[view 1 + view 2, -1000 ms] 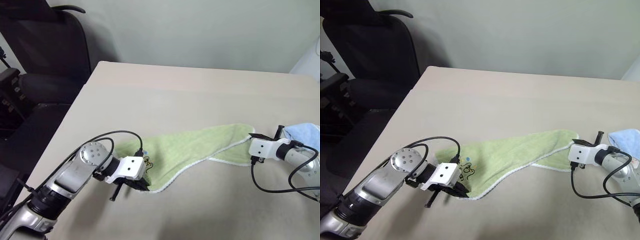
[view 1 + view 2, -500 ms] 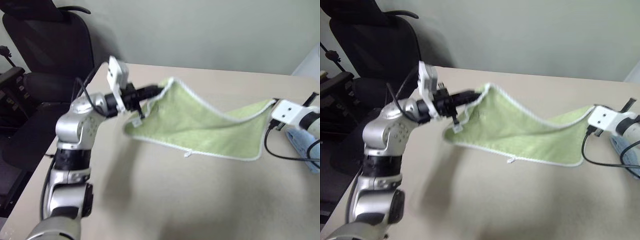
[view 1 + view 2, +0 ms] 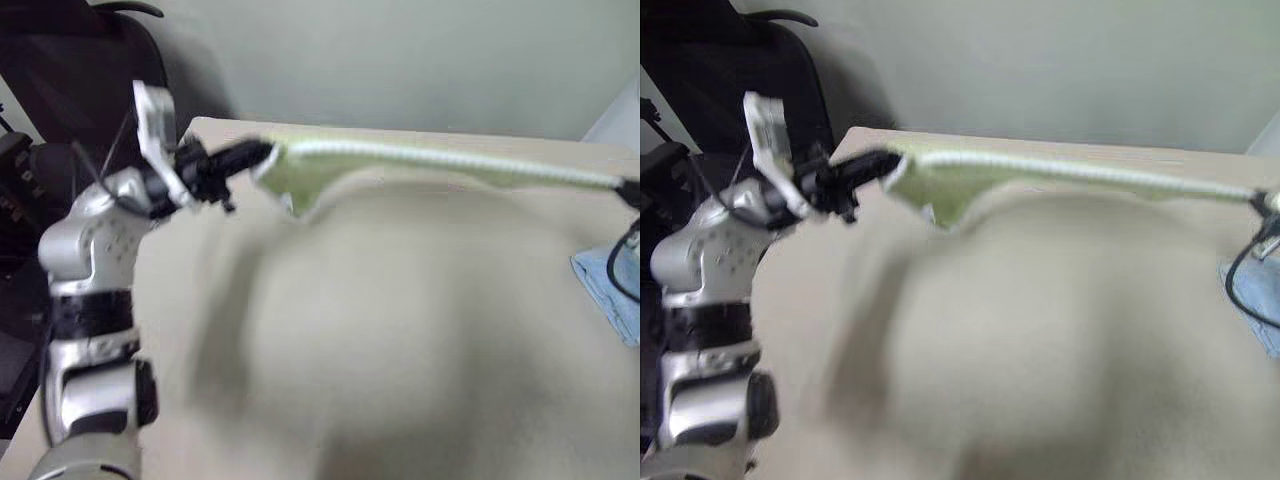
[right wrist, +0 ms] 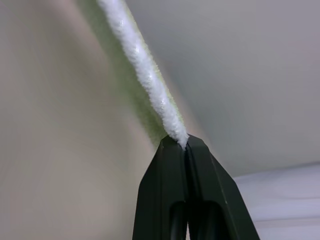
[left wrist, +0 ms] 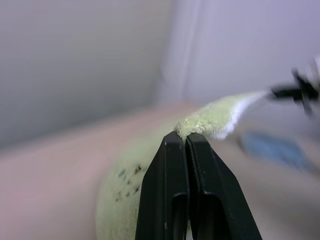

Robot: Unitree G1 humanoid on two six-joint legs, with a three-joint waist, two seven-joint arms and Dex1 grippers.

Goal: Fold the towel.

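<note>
The tabletop (image 3: 400, 330) lies broad and pale under the whole play, and up above it the towel (image 3: 970, 180) hangs stretched in the air, clear of the surface, running from one side of the scene across to the other. Its white-stitched top edge draws an almost straight line, and that looks like the reason for the hold: two corners pinched and pulled apart so the cloth spreads flat and can be laid down or doubled over cleanly. Most of the green body droops just beside the left end, where a fold of cloth sags below the taut hem.

Off by the right edge of the tabletop, a light blue cloth (image 3: 608, 290) lies on its own, well apart from the action.

Now the arms. The left arm is raised high, elbow out, forearm reaching across toward the middle, and the left gripper (image 5: 182, 139) is clamped tight on one towel corner, green pile bulging out past the fingertips. Over on the far side, the right gripper (image 4: 181, 143) is squeezed closed on the white hem of the opposite corner, the edging running straight away from it.
</note>
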